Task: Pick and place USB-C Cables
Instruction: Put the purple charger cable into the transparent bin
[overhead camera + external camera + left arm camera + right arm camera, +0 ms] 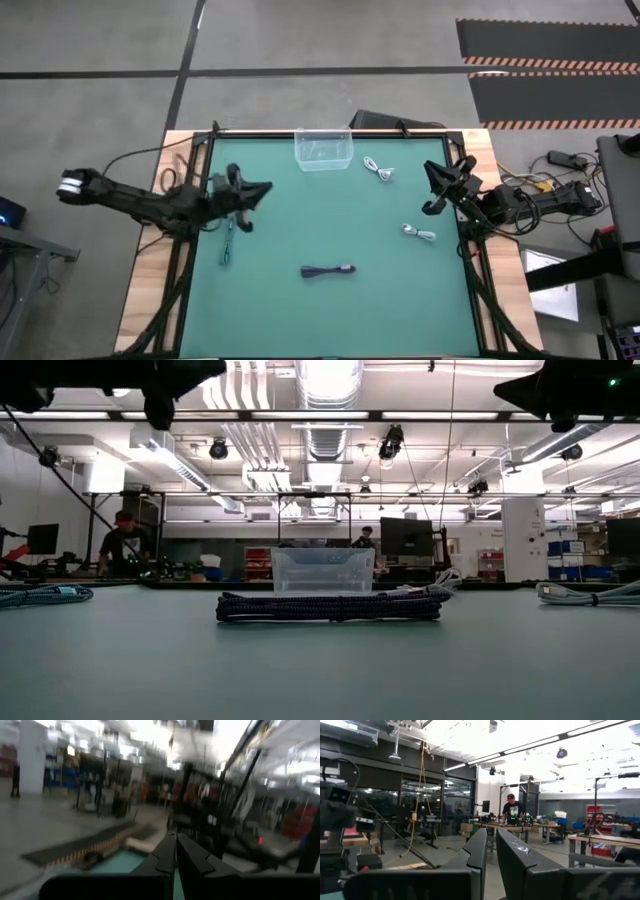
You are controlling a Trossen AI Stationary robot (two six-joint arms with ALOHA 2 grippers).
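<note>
Four USB-C cables lie in small bundles on the green mat (300, 220). The teal cable (228, 241) is at the left, the black cable (328, 271) near the middle front, one white cable (378, 169) at the far right, and another white cable (419, 233) at the right. In the low view the black cable (330, 606) lies in front. My left gripper (264, 189) hangs shut in the air above the mat's left part, just beyond the teal cable. My right gripper (432, 186) hangs shut above the mat's right edge, between the two white cables. Neither holds anything.
A clear plastic container (323, 148) stands at the mat's far edge, in the middle. Wooden table borders and the arms' black wires run along both sides. People work at benches in the room beyond the table.
</note>
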